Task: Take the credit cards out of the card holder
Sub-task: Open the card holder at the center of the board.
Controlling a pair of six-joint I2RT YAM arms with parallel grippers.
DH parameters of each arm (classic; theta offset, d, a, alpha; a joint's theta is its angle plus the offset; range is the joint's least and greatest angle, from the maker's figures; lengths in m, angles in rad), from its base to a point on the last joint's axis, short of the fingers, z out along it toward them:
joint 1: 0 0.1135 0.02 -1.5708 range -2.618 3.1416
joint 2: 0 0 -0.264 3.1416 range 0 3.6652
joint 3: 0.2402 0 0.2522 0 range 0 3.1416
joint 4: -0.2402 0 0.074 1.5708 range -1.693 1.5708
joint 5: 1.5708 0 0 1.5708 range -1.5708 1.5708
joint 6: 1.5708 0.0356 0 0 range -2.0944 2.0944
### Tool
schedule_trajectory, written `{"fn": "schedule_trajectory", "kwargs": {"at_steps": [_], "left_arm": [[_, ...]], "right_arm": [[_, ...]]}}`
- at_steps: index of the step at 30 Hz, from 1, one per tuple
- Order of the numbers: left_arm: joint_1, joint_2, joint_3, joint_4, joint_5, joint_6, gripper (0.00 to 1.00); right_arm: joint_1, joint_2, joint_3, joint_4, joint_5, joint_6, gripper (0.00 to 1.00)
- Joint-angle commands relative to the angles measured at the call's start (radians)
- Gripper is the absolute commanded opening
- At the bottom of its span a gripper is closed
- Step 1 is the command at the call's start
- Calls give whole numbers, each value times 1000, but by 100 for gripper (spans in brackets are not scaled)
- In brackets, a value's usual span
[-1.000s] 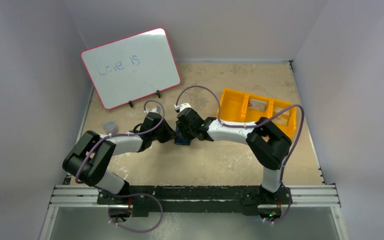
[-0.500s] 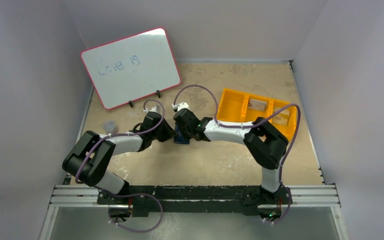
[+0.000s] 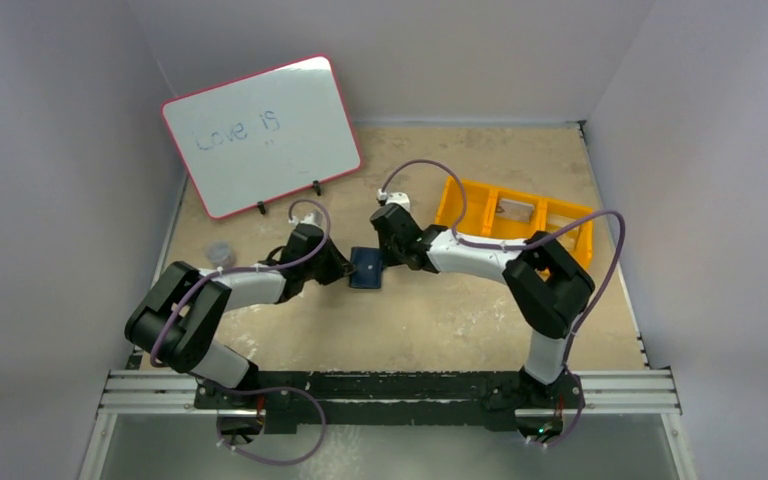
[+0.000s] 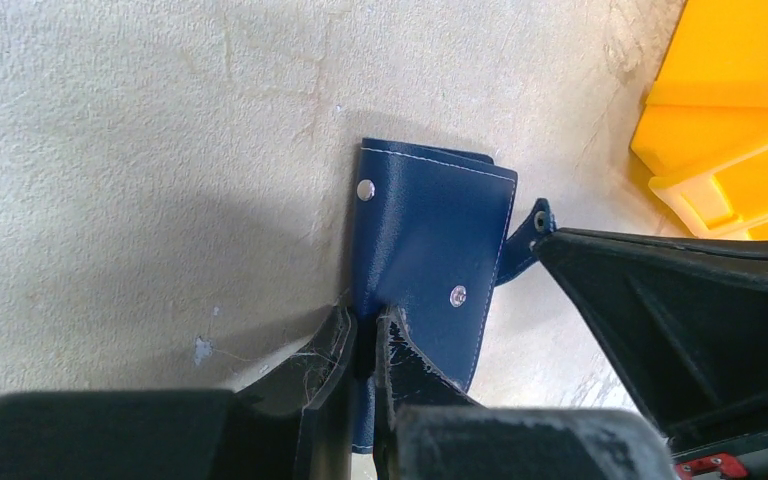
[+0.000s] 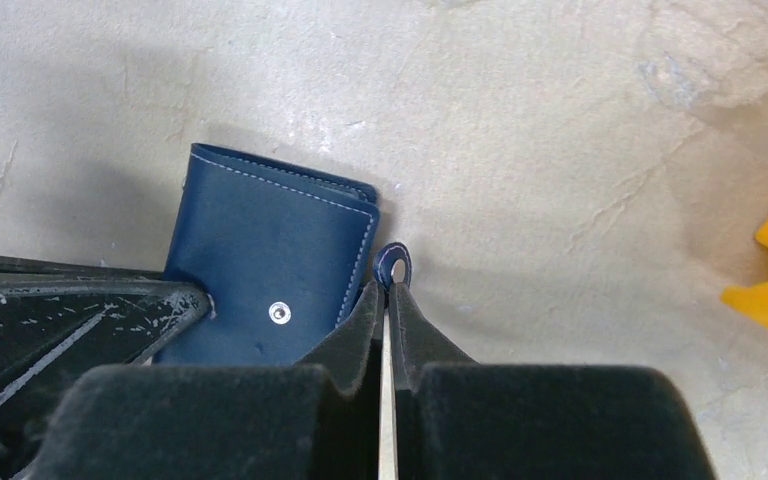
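The card holder is a navy-blue folded wallet lying on the tan table between both arms. My left gripper is shut on its near edge; the cover shows two metal snaps. My right gripper is shut on the holder's snap tab, which sticks out past the fingertips beside the folded body. From above, the left gripper and the right gripper flank the holder. Two whitish credit cards lie in the orange tray. No card shows at the holder.
The orange three-compartment tray stands just right of the right wrist; its corner shows in the left wrist view. A pink-framed whiteboard leans at the back left. A small grey round object sits by the left arm.
My right gripper has closed onto the snap tab and drawn back to the right, uncovering the holder from above. The left gripper has kept its grip and place.
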Motion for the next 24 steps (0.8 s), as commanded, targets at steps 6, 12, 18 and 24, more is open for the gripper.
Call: {"fn": "schedule_trajectory", "kwargs": {"at_steps": [6,12,18,24], "left_arm": [[-8,-46,-20,-174,-54,77,17],[-13,-146,80,-289,-135,120,44],[-37,-160,179,-408,-183,167,48],[-84,-113,217,-428,-214,167,49]], "right_arm": [[-32,-106,-101,14,30,75,3],[-76,-145,-169,128,-143,105,11],[-119,-165,-215,206,-245,142,19],[-172,-151,-242,263,-299,150,20]]}}
